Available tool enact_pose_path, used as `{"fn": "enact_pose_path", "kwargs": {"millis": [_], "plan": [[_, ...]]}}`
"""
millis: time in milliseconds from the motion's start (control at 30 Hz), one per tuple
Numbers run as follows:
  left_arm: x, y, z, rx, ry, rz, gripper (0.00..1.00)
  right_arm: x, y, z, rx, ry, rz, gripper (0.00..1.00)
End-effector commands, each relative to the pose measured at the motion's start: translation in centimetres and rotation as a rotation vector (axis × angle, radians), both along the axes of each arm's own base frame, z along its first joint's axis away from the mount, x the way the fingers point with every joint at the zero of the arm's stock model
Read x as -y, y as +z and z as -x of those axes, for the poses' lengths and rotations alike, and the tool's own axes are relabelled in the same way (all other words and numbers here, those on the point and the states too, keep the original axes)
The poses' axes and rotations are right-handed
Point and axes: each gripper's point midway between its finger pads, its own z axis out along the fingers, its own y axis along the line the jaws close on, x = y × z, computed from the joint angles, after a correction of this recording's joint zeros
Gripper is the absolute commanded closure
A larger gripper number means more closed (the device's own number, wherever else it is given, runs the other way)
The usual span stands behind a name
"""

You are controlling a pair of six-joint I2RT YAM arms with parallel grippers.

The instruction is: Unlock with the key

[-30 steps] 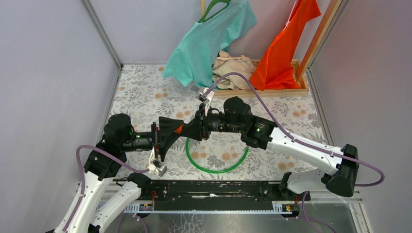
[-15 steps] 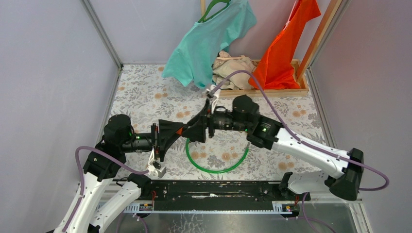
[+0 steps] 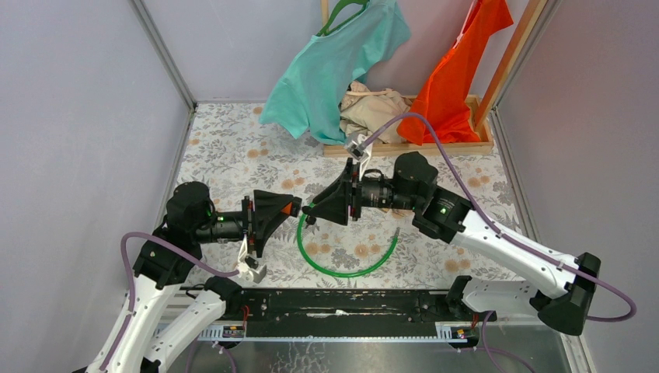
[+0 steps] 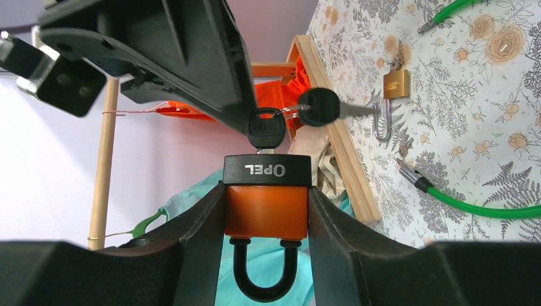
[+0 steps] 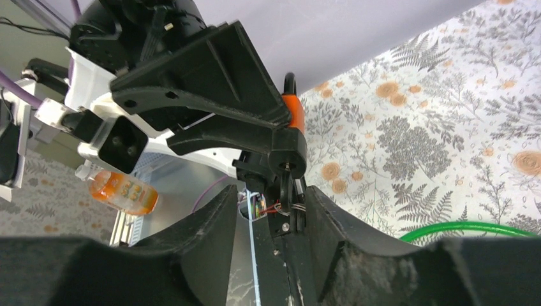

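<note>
partly done: the orange padlock (image 4: 266, 210), clamped by its sides in the left gripper (image 4: 266, 191) in mid-air above the floral table (image 3: 233, 148), has the black-headed key (image 4: 266, 131) seated in its keyhole, with a spare key (image 4: 319, 106) dangling beside it. its shackle (image 4: 266, 280) sits closed in the body, so the turn and release look not yet made. the right gripper (image 5: 273, 210) brackets the key head with jaws apart, not pinching it. white letters on the lock's black cap read "opel".
</note>
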Motion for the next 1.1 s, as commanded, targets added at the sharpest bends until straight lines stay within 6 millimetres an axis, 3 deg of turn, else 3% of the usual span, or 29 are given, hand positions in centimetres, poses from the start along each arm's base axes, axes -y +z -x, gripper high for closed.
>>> {"fn": "enact_pose_path", "kwargs": {"millis": [0, 133, 433, 867, 1067], "plan": [[-0.1, 2.6, 0.1, 0.067, 0.002, 0.036, 1.0, -0.7, 1.3, 0.5, 0.024, 0.064, -0.016, 0.57], [-0.1, 2.7, 0.1, 0.067, 0.005, 0.036, 1.0, -1.3, 1.2, 0.3, 0.018, 0.072, -0.016, 0.64], [-0.1, 2.0, -0.2, 0.136, 0.002, 0.01, 1.0, -1.9, 2.0, 0.0, -0.04, 0.056, -0.089, 0.99], [-0.2, 2.2, -0.9, 0.36, 0.019, 0.036, 1.0, -2.7, 1.8, 0.6, -0.272, 0.09, -0.214, 1.0], [-0.2, 2.1, -0.8, 0.441, 0.016, 0.043, 1.0, -2.0, 2.2, 0.7, -0.326, 0.138, -0.256, 1.0]]}}
